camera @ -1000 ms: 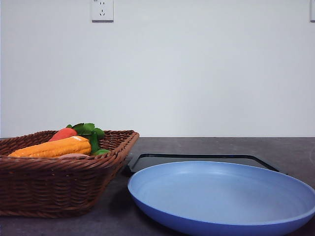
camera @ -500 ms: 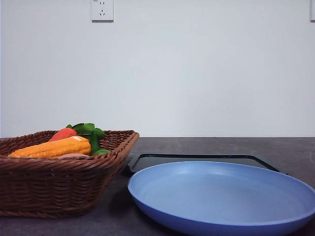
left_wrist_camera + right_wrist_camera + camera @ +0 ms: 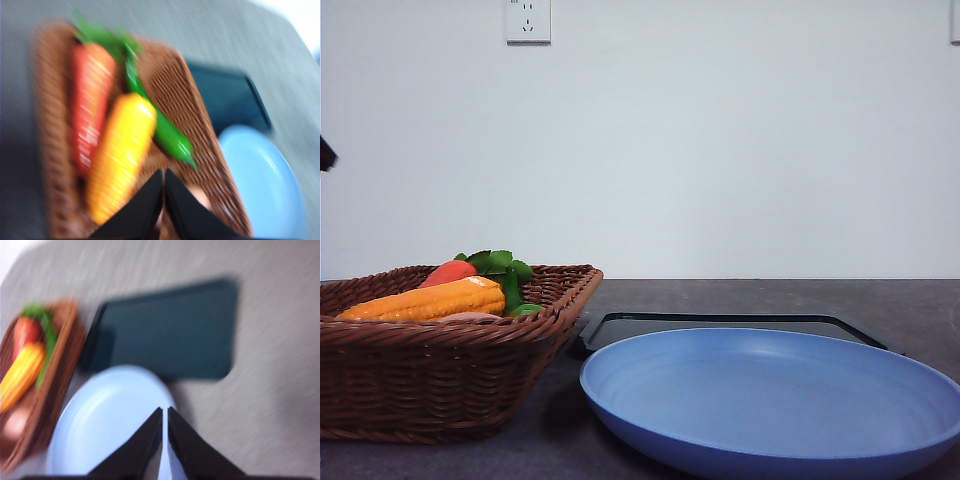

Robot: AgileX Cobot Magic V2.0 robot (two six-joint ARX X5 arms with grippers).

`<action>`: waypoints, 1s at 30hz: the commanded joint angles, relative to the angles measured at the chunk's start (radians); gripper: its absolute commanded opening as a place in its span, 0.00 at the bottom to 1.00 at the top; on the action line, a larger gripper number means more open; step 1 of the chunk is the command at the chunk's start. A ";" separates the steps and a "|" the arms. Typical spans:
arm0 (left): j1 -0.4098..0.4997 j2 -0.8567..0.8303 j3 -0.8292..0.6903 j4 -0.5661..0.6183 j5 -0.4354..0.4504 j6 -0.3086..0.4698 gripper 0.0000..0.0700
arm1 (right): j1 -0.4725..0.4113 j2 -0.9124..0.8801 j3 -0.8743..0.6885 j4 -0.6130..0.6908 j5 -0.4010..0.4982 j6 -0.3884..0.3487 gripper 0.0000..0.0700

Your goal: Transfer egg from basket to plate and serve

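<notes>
My left gripper (image 3: 163, 200), fingers pressed together, has just swung in over the basket (image 3: 440, 385); the right gripper (image 3: 164, 437), likewise pressed together, hangs short of the empty plate (image 3: 770, 400). The egg (image 3: 200, 196) lies in the basket's near right corner, untouched.

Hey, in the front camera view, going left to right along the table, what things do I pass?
basket → black tray → plate; the tray lies behind the plate, starting a little further left.
</notes>
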 commanded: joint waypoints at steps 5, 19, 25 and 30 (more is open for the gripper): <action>-0.029 0.121 0.067 -0.037 0.113 0.064 0.00 | 0.000 0.148 0.017 -0.045 -0.110 -0.073 0.00; -0.065 0.166 0.069 -0.009 0.130 0.074 0.39 | 0.111 0.410 0.010 -0.048 -0.087 -0.088 0.27; -0.065 0.166 0.069 -0.001 0.129 0.074 0.39 | 0.155 0.542 0.010 0.071 -0.064 -0.069 0.27; -0.065 0.168 0.069 -0.001 0.128 0.075 0.39 | 0.174 0.641 0.010 0.149 -0.064 -0.040 0.24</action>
